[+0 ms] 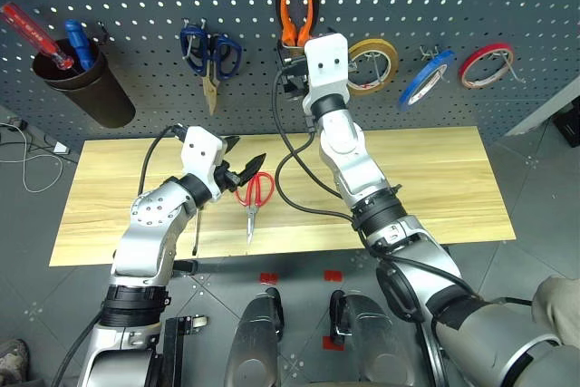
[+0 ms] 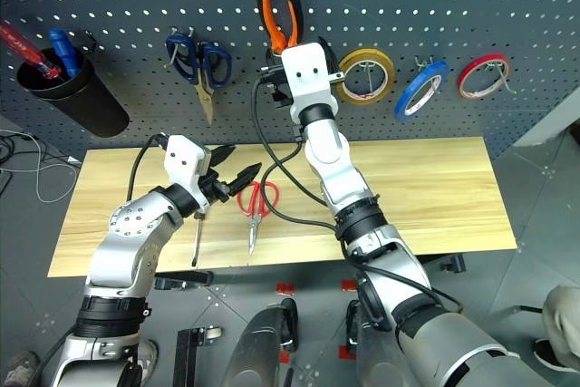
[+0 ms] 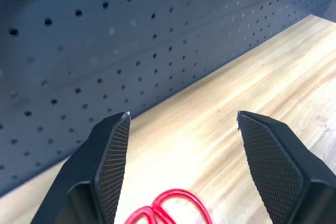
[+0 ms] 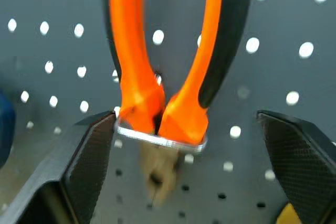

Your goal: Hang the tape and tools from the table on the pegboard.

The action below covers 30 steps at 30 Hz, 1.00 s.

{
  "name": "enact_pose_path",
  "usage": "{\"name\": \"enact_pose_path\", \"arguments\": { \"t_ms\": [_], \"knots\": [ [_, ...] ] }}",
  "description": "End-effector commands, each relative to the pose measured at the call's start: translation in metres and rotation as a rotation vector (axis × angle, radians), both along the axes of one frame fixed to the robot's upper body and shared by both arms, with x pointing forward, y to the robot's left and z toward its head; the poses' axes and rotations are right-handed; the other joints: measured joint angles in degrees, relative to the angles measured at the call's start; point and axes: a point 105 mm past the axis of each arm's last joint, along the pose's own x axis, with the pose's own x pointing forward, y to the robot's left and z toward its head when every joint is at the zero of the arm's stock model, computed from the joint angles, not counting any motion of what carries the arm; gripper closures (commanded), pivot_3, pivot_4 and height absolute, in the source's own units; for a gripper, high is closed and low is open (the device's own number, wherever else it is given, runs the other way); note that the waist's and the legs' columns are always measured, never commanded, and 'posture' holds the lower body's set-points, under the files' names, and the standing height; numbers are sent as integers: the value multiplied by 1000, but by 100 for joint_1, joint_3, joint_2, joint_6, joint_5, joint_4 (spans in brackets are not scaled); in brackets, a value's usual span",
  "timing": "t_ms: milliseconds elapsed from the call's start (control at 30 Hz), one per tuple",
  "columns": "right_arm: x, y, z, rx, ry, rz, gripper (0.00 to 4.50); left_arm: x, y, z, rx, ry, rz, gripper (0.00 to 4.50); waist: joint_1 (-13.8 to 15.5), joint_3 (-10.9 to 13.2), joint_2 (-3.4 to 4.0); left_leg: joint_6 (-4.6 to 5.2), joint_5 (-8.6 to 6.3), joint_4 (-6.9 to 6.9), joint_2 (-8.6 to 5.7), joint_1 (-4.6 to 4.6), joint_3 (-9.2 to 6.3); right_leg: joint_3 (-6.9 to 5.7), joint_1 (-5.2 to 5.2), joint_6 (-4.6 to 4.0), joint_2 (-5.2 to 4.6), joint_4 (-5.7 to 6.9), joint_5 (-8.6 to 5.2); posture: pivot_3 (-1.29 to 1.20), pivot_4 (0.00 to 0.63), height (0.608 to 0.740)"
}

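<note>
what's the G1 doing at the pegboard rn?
Hanging tools. The orange-and-black pliers already sit in a metal holder on the pegboard, with the right claw open around them, not gripping. The left claw is open well above the red-handled scissors on the table. The screwdriver also lies there.

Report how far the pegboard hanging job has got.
Done: the pliers and the blue tape hang on the pegboard. In hand: nothing; the right gripper has open jaws around the hung pliers, and the left gripper is open over the red scissors. Left: the scissors and the screwdriver, both on the table.
</note>
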Motion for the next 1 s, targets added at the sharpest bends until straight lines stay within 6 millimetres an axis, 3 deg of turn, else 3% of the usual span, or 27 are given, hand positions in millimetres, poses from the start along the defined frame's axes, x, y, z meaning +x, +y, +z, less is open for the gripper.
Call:
{"name": "enact_pose_path", "arguments": {
  "t_ms": [33, 100, 133, 200, 267, 333, 433, 600, 833, 1000],
  "knots": [
    [-25, 9, -3, 10, 44, 121, 0, -9, 3, -14, 25, 49, 37, 591, -5, 0, 0, 0, 0, -1, 0, 0, 0, 2, 0, 0, 0, -1, 0, -4, 350, 740],
    [-33, 7, -7, -10, 63, 144, 0, -11, 4, -19, 29, 73, 55, 38, -16, 0, 0, 1, -1, -5, 0, 0, 0, 2, -1, 0, 0, -3, 0, -4, 350, 740],
    [-37, 7, -11, -20, 82, 164, 0, -13, 6, -25, 32, 103, 67, 38, -17, 0, 0, 1, -1, -6, 2, 0, 0, 1, -2, 0, 1, -3, 0, -9, 347, 740],
    [-63, 9, -39, -88, 182, 318, 0, -24, 11, -53, 55, 229, 130, 38, -13, -1, -1, 0, -1, -4, 3, 0, -3, -2, -2, 0, 2, -1, 0, -12, 347, 740],
    [-104, 8, -80, -160, 357, 531, 0, -33, 18, -85, 85, 386, 247, 38, -9, -1, 0, 3, -3, -5, 0, 6, -8, 1, 10, 3, 1, -6, -2, -18, 346, 740],
    [-126, 3, -101, -206, 451, 612, 0, -37, 16, -97, 73, 472, 285, 38, 22, -1, -1, 14, -12, -3, -4, 5, -18, -1, 19, 11, -1, -15, -7, -23, 345, 740],
    [-142, -1, -118, -270, 525, 665, 0, -39, 15, -109, 109, 554, 317, 38, 8, 3, -7, 23, -17, 8, -6, 0, -20, 0, 16, 15, -2, -7, -8, -40, 346, 740],
    [-154, -7, -130, -320, 594, 714, 0, -36, 12, -125, 85, 648, 366, 38, -5, 1, -9, 13, -8, 4, 3, 15, -27, -2, 18, 26, 8, 4, -11, -51, 342, 740],
    [-153, -12, -132, -329, 622, 725, 0, -28, -1, -141, 108, 714, 381, 38, 0, -5, -13, -1, 3, 6, -4, 14, -24, 1, 20, 27, 5, 3, -8, -68, 338, 740],
    [-151, -22, -134, -301, 670, 727, 0, -24, -2, -152, 132, 750, 390, 1457, -1, -27, -12, -4, 5, 4, -4, 15, -24, -2, 23, 27, 4, 3, -8, -83, 332, 740]
  ]
}}
